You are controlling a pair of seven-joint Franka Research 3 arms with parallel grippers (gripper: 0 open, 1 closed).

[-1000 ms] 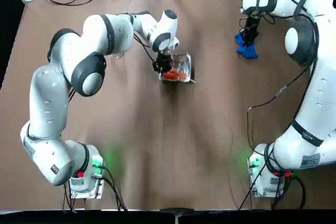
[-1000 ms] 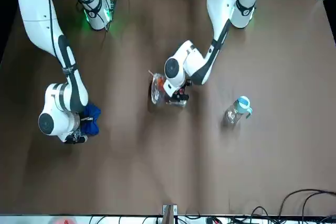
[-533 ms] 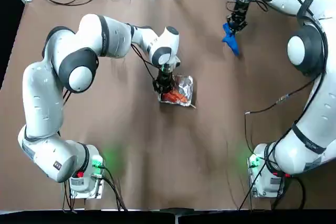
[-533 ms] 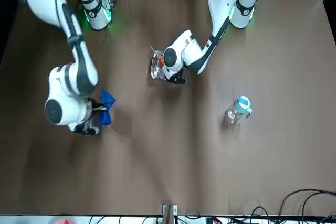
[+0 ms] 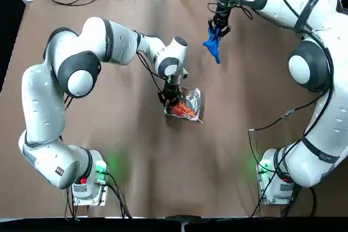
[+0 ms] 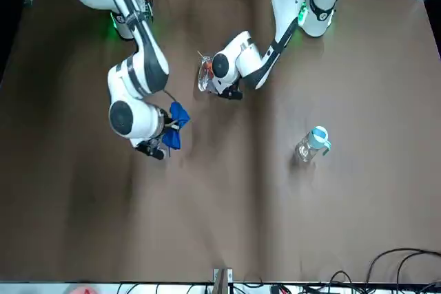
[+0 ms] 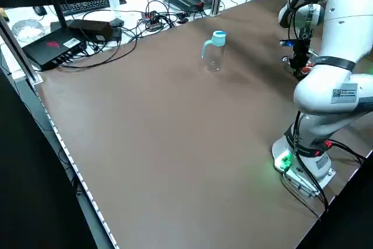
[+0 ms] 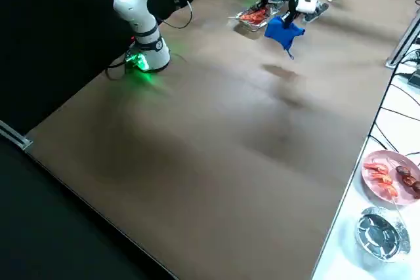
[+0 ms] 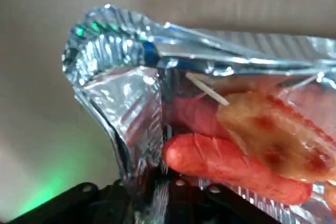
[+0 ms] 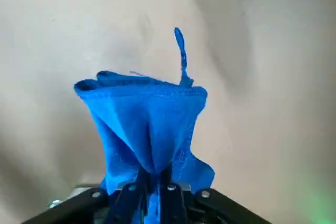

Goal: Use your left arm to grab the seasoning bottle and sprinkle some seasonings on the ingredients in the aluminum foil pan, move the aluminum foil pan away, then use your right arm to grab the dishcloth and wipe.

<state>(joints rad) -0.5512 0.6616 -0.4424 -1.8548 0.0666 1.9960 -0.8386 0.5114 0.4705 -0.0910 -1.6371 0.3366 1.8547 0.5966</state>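
At the foil pan's edge (image 9: 113,114), left end effector (image 9: 149,198)

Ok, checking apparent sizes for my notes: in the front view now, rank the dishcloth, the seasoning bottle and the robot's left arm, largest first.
Left arm
Seasoning bottle and dishcloth: too alike to rank

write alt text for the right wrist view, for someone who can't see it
A bright blue dishcloth is pinched between the black fingers of the right gripper, bunched at the grip and spreading wider beyond it, with a thin blue loop sticking out from its far edge. Behind it is the plain brownish-grey table surface, marked by soft shadows.
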